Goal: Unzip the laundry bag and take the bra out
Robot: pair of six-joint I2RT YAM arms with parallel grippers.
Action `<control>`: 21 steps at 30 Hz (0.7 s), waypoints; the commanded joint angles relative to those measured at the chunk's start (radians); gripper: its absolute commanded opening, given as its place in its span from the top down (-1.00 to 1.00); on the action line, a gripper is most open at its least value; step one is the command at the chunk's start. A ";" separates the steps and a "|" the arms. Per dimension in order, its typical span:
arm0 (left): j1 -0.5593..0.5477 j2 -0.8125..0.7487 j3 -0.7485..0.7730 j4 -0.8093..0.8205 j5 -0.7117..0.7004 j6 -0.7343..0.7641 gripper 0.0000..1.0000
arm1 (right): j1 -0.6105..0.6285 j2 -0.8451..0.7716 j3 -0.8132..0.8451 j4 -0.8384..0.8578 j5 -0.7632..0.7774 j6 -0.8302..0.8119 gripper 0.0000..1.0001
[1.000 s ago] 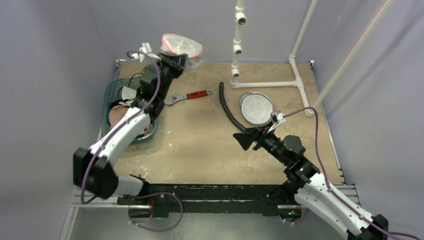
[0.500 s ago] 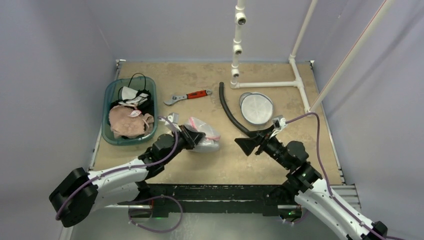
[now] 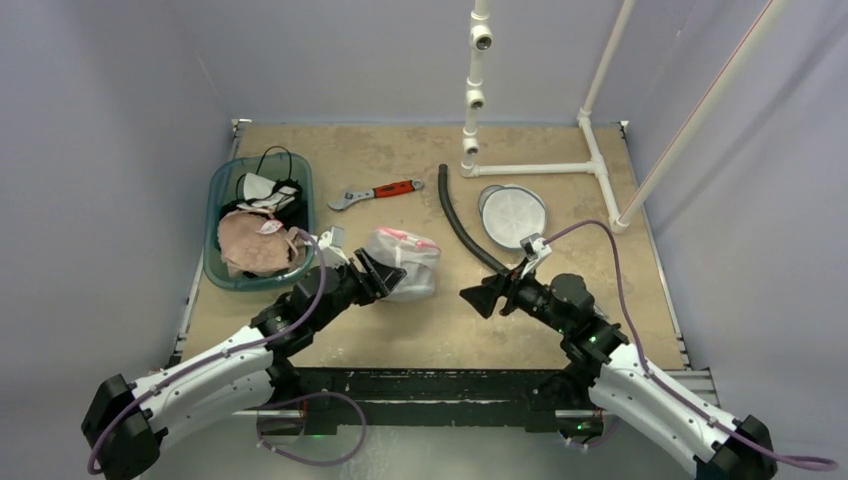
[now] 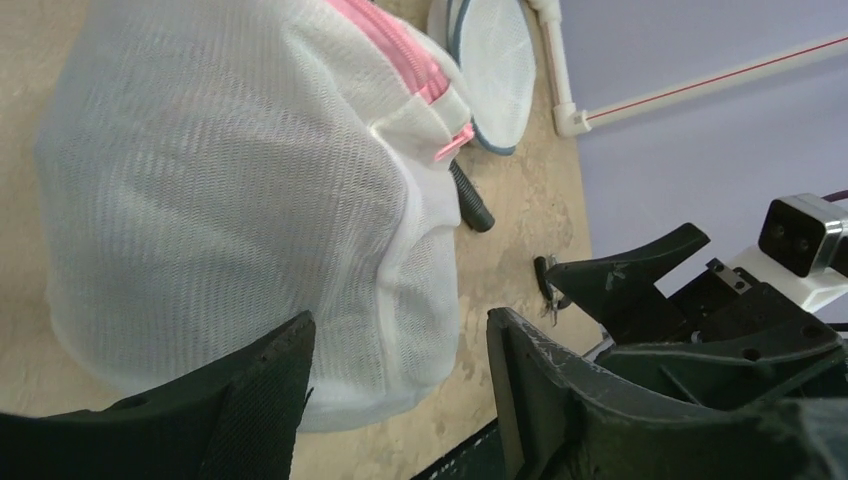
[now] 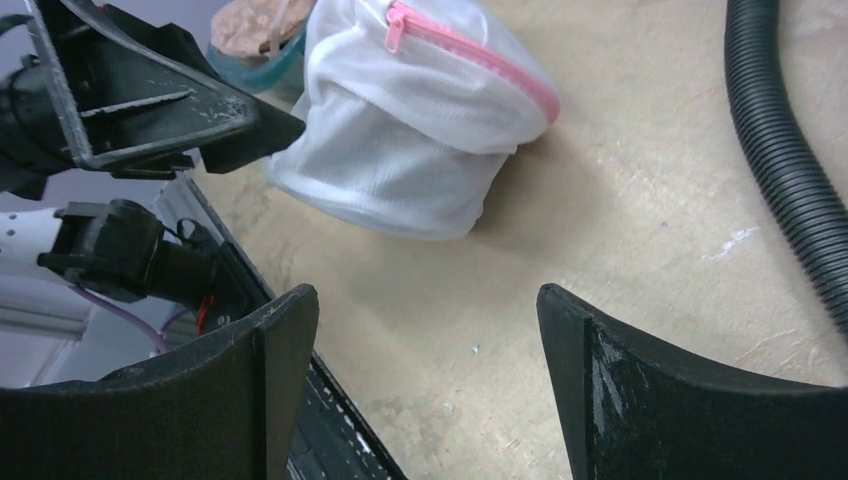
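The white mesh laundry bag (image 3: 405, 262) lies on the table near the middle, its pink zipper (image 5: 470, 62) shut along the top. My left gripper (image 3: 384, 276) sits at the bag's left side with its jaws open; in the left wrist view the bag (image 4: 230, 190) bulges just ahead of the gap (image 4: 400, 345), held by neither finger. To the bag's right my right gripper (image 3: 482, 297) faces it, open and empty (image 5: 425, 310), a short way off. The bra is hidden; the mesh does not show what is inside.
A teal basin (image 3: 215, 195) holding beige and dark garments stands at the left. Behind the bag lie a red-handled wrench (image 3: 376, 192), a black ribbed hose (image 3: 458, 222) and a round, flat mesh bag with grey trim (image 3: 512, 215). A white pipe frame (image 3: 540, 168) stands at the back right.
The left arm swung the bag from the back of the table down to the middle, set it on the table and opened its jaws. The right gripper came down a little.
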 commanded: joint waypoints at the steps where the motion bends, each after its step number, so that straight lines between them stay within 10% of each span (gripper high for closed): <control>1: -0.005 -0.073 0.065 -0.295 -0.009 -0.095 -0.25 | 0.023 0.042 0.002 0.097 -0.005 -0.001 -0.65; 21: -0.026 -0.311 0.055 -0.507 0.088 -0.009 -0.19 | 0.123 0.680 0.413 0.385 0.053 -0.133 -0.59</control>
